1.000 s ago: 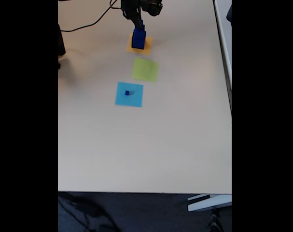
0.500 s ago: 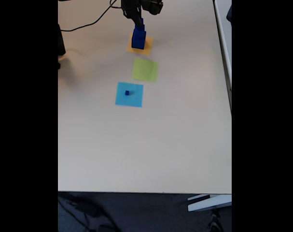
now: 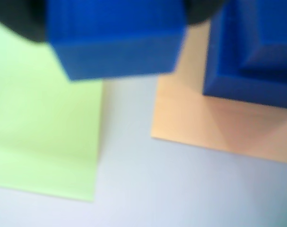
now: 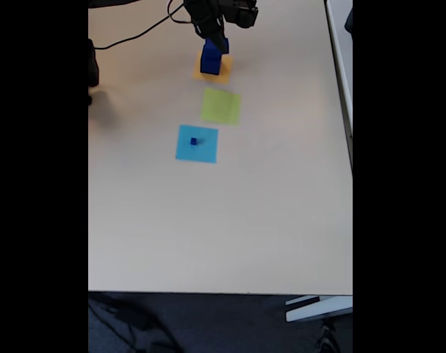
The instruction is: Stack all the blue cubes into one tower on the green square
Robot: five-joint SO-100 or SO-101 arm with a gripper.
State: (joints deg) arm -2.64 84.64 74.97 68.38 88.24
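Pale table (image 4: 230, 220) seen from above in the fixed view, dark floor along its near edge; three paper squares laid in a slanted line, well apart from the edges: orange square (image 4: 221, 73) farthest, green square (image 4: 221, 106) in the middle, light-blue square (image 4: 197, 143) nearest. Green square bare; no cube on it. Tiny cube (image 4: 193, 140) sits alone on the light-blue square. Blue stack (image 4: 211, 62) stands on the orange square, with the arm (image 4: 226, 11) reaching down over it from the table's far end; black cable (image 4: 134, 33) trails off to the left.

Wrist view blurred. Held cube (image 3: 116, 40) fills the upper left, raised above the surface and hanging over the gap between the green square (image 3: 44, 132) and the orange square (image 3: 219, 127); dark finger shapes are seen at both its upper corners, so the jaws are taken as clamped on it. Gripper (image 4: 212, 38) is placed just above the stack in the fixed view. At right in the wrist view, a larger cube (image 3: 228, 61) rests on the orange paper, with a smaller one (image 3: 271, 38) on top of it.
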